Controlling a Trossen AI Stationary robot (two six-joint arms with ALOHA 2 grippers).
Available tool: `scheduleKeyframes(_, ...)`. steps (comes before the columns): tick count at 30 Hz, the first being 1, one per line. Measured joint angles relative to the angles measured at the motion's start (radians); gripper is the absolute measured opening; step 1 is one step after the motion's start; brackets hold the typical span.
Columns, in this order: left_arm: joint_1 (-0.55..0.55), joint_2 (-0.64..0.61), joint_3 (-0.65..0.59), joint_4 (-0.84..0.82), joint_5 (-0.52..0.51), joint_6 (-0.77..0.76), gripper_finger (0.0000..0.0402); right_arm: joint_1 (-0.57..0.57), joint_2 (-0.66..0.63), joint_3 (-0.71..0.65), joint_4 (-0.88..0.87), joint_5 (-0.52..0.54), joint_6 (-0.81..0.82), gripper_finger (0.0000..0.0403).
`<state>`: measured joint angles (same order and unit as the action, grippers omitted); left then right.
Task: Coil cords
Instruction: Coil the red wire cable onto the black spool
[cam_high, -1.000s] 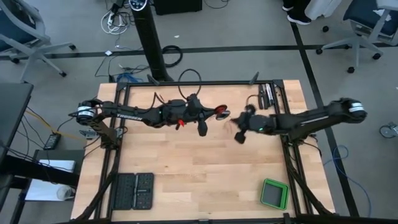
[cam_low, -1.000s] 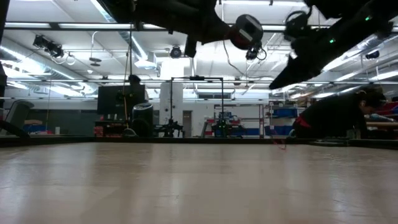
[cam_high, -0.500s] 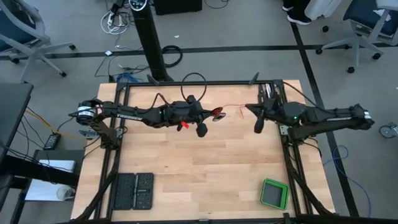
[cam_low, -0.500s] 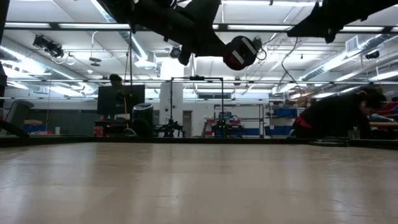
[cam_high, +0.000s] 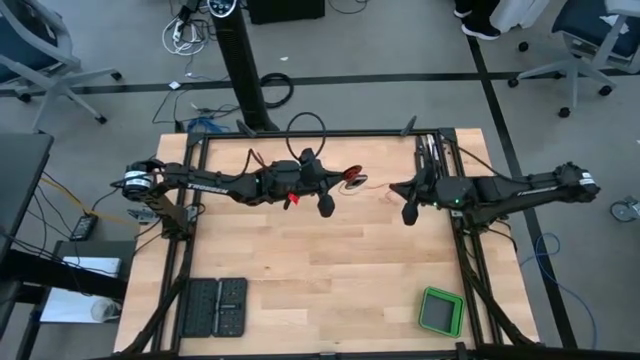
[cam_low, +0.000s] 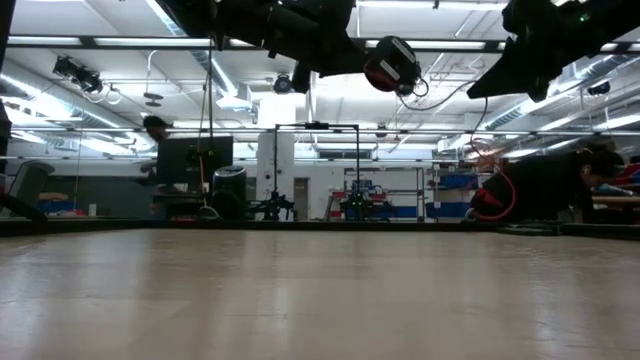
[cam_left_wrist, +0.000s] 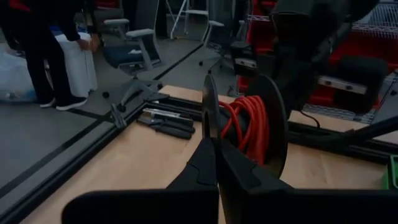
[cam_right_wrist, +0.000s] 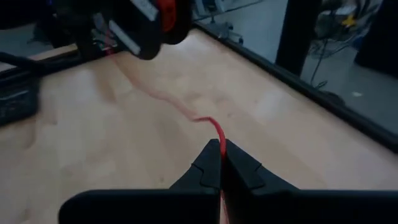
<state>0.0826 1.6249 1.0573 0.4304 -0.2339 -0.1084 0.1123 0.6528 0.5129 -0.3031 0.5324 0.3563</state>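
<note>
A thin red-orange cord (cam_right_wrist: 214, 129) runs from a small dark spool (cam_high: 352, 178) to my right gripper (cam_right_wrist: 221, 154). Most of the cord is wound on the spool's core (cam_left_wrist: 249, 127), between two dark discs. My left gripper (cam_left_wrist: 214, 144) is shut on the spool and holds it high over the table's middle; the low view shows the spool (cam_low: 392, 65) well clear of the wood. My right gripper (cam_high: 393, 187) is a short way to the spool's right, shut on the cord's loose run. My left gripper pinches the rim of the spool's nearer disc (cam_left_wrist: 209, 118) between its two fingertips, reaching roughly level from the table's left. The spool stands edge-on beyond the fingers, lifted clear of the table. My right gripper pinches the cord's free run (cam_right_wrist: 219, 140) between its two fingertips, a single strand. It comes from the table's right, slanting slightly down. From the fingers the cord runs in a wavy line to the spool (cam_right_wrist: 163, 14), clear of the table.
A green box (cam_high: 440, 311) sits at the near right corner and a black tray (cam_high: 213, 305) at the near left. Dark hand tools (cam_high: 432, 152) lie along the far right frame rail, also seen as pliers (cam_left_wrist: 166, 126). People move in the room behind.
My right gripper has pulled back from just in front of the spool toward the table's right edge, rising and rolling its wrist, with the cord still in it. The spool has turned slightly in my left gripper, which stays in place.
</note>
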Motion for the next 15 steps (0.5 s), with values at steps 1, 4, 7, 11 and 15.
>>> scheduleKeyframes(1,-0.005,0.0,0.0,-0.004,0.0,0.001,0.0,0.01,0.003,0.0,0.0,0.001,0.01,0.0)
scheduleKeyframes(4,-0.023,0.0,0.0,-0.039,-0.009,0.029,0.0,0.037,-0.001,0.0,0.028,0.018,0.028,0.0)
scheduleKeyframes(7,-0.035,0.0,0.0,-0.079,-0.043,0.033,0.0,0.053,-0.01,0.0,0.026,0.032,0.04,0.0)
scheduleKeyframes(11,-0.045,0.0,0.0,-0.04,-0.058,0.058,0.0,0.073,0.0,0.0,0.007,0.032,0.077,0.0)
scheduleKeyframes(15,-0.055,0.0,0.0,-0.014,-0.048,0.082,0.0,0.095,0.011,0.0,-0.009,0.053,0.094,0.0)
